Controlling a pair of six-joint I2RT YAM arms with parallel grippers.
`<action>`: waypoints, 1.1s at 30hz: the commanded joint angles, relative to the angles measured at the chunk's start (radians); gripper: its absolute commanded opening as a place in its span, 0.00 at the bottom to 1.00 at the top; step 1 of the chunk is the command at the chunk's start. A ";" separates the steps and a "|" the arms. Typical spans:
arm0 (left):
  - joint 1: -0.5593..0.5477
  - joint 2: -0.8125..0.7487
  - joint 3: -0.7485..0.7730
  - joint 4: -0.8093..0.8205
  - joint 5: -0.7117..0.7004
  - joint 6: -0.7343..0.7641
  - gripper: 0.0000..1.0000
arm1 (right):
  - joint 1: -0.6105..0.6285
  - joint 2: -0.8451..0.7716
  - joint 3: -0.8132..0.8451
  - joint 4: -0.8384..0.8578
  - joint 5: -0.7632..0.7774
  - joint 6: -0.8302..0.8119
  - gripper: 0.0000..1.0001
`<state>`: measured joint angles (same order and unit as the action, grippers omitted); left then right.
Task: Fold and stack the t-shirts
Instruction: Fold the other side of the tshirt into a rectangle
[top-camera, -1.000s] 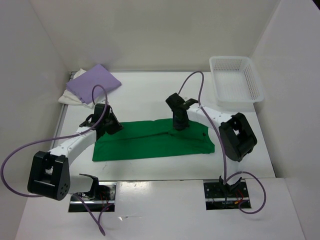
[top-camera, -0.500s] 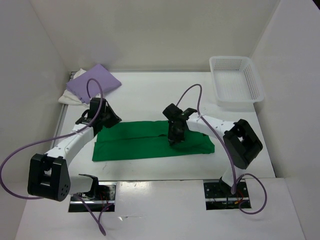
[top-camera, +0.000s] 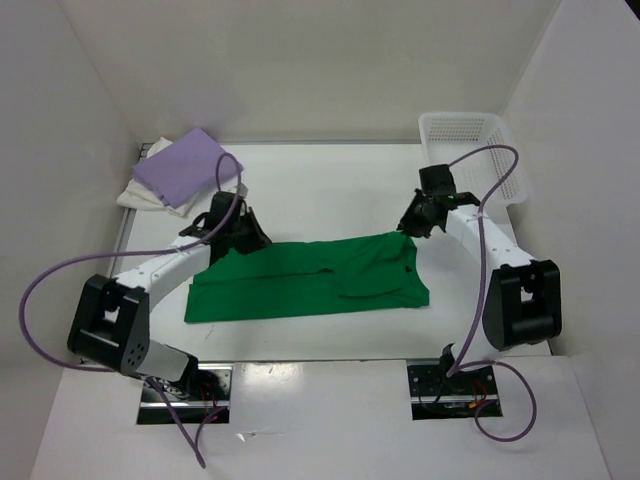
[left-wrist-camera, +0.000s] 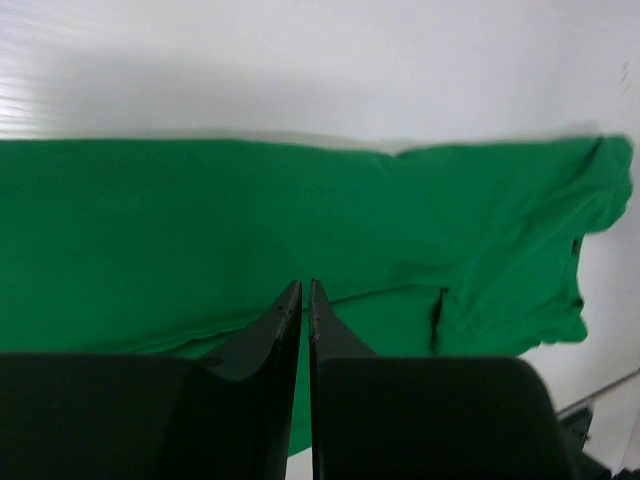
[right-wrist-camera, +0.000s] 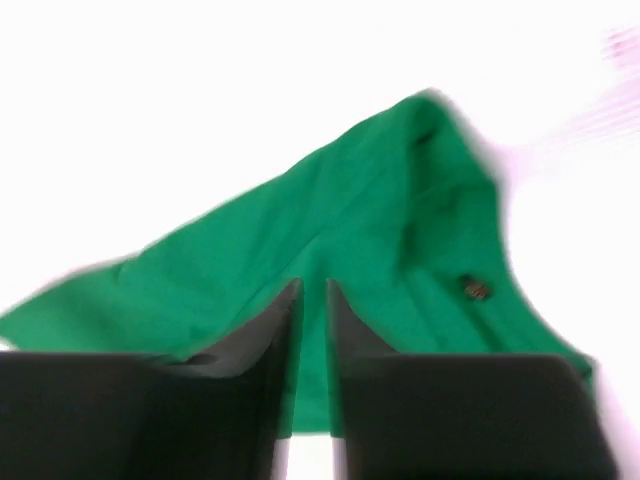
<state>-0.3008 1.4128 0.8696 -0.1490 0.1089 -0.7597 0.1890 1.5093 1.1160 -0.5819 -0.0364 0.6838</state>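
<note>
At the middle of the table (top-camera: 320, 190) one green t-shirt (top-camera: 300, 283) lies flat, while one lilac t-shirt (top-camera: 185, 168) rests folded on one white t-shirt (top-camera: 140, 194) in the far left corner; of two grippers, the left gripper (left-wrist-camera: 305, 287) is pinched nearly shut above the green cloth, the right gripper (right-wrist-camera: 314, 285) slightly parted, neither pinching cloth.

Left arm (top-camera: 165, 265): white tubular links, black joint housings, one large boxy black housing with small holes on one face.
Right arm (top-camera: 470, 228): same white links; blocky black housing with rounded corners.
Cables (top-camera: 35, 300): thin, lilac-purple, one looping along each arm.
Base mounts (top-camera: 450, 385): black hardware on bare metal plates; red and orange wires at the right one.
Left gripper (left-wrist-camera: 305, 288): matte black, flat wedge fingers (left-wrist-camera: 265, 345) tapering to thin tips.
Right gripper (right-wrist-camera: 313, 288): identical black wedges, broad at the root.
</note>
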 joint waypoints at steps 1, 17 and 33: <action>-0.055 0.066 0.051 0.071 0.046 0.013 0.12 | -0.023 0.060 -0.019 0.060 -0.007 -0.095 0.37; 0.117 0.264 -0.061 0.147 0.126 -0.064 0.18 | -0.071 0.166 -0.071 0.168 0.049 -0.034 0.19; 0.305 0.172 -0.155 0.148 0.170 -0.145 0.18 | -0.118 0.149 -0.094 0.180 0.112 -0.006 0.43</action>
<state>-0.0139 1.6157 0.7158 0.0212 0.2932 -0.9020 0.0803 1.6955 1.0309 -0.4477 0.0647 0.6777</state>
